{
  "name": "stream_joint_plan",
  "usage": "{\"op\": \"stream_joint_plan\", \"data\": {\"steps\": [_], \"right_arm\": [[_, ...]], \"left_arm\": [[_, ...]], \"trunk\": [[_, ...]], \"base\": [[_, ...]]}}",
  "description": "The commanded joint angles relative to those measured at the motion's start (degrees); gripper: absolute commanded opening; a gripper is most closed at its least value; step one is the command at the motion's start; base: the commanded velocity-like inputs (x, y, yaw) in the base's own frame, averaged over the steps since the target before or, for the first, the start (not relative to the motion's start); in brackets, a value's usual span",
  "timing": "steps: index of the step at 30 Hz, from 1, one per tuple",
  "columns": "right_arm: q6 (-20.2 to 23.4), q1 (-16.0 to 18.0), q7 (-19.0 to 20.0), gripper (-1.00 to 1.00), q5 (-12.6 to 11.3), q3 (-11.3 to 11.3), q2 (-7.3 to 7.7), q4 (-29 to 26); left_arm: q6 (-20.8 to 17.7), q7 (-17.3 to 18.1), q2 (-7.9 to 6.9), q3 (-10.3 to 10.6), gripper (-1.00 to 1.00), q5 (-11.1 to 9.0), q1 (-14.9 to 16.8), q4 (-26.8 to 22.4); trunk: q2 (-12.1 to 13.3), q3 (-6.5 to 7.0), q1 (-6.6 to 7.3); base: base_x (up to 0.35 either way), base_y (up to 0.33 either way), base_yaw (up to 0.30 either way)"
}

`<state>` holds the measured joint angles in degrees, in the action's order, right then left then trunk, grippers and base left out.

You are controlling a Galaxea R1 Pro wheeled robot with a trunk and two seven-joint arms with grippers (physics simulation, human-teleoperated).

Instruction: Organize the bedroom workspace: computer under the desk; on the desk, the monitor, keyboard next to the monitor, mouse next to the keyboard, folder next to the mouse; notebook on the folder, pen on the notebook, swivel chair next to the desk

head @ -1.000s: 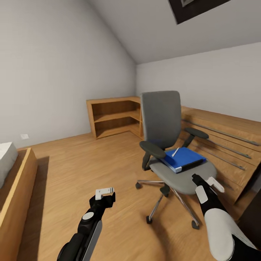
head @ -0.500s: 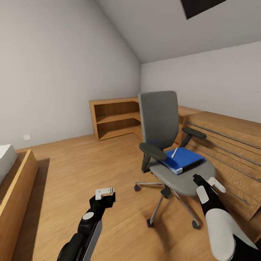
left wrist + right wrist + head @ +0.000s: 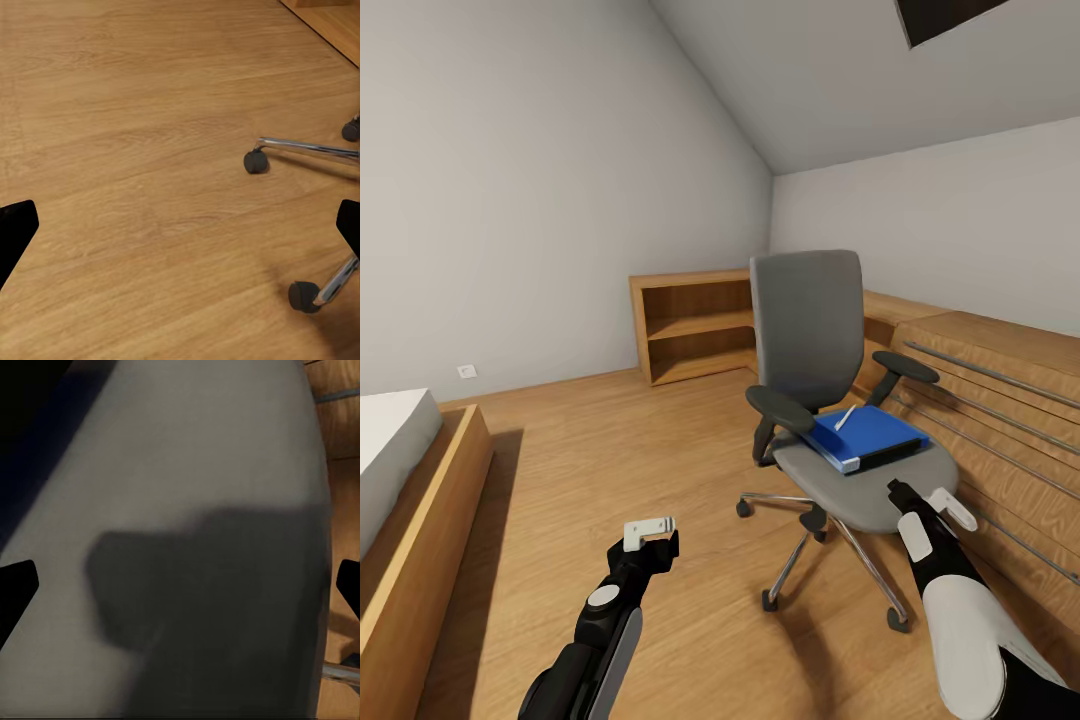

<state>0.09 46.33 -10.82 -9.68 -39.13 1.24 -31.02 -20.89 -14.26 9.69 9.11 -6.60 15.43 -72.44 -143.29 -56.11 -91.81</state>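
bright blue, the flat rectangular folder point(image 3: 867, 439) with a white edge lies on the grey swivel chair point(image 3: 815, 380) seat, a slim white pen point(image 3: 846, 418) atop it; probably light, stiff and slippery, best pinched at its overhanging edge by the right gripper point(image 3: 923, 502), both grippers' jaws spread apart, any notebook hidden.

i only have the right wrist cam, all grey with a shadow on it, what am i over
Observer: The swivel chair seat; the right gripper hovers at its front edge.
Operator: folder there
Observer: Yes, the blue folder lies on the seat, beyond the gripper.
Operator: anything on it
Observer: A white pen rests on top.
Operator: left arm
Observer: The left gripper hangs open over bare floor, near the chair's castors.
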Motion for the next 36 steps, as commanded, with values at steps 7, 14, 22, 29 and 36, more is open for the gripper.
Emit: {"op": "stream_joint_plan", "data": {"steps": [7, 14, 22, 29, 36], "right_arm": [[0.0, 0.0, -0.2, 1.00, -0.9, 0.0, -0.01, 0.5], [0.0, 0.0, -0.2, 1.00, -0.9, 0.0, -0.01, 0.5], [-0.1, 0.0, -0.2, 1.00, -0.8, 0.0, -0.01, 0.6], [0.1, 0.0, -0.2, 1.00, -0.6, 0.0, -0.09, 0.0], [8.8, -2.6, -0.3, 1.00, -0.7, 0.0, -3.22, -13.2]], "left_arm": [[-0.2, -0.5, -0.02, 0.1, 1.00, -0.6, 0.0, -0.1], [-0.2, -0.5, -0.02, 0.1, 1.00, -0.6, 0.0, 0.0], [-0.2, -0.5, 0.04, 0.2, 1.00, -0.5, 0.0, 0.9], [-0.1, -0.3, 0.07, 0.2, 1.00, -0.6, 0.0, 0.8], [0.0, -0.4, 0.07, 0.3, 1.00, -0.6, 0.0, 0.3]], "trunk": [[0.0, -0.07, 0.01], [0.0, -0.07, 0.01], [0.0, -0.07, 0.01], [0.0, 0.15, 0.03], [1.3, 1.58, 0.80]], "base": [[-0.223, -0.071, 0.001], [-0.289, -0.102, 0.000], [-0.186, -0.026, 0.000], [-0.182, -0.030, 0.000], [-0.018, -0.003, 0.000]]}}
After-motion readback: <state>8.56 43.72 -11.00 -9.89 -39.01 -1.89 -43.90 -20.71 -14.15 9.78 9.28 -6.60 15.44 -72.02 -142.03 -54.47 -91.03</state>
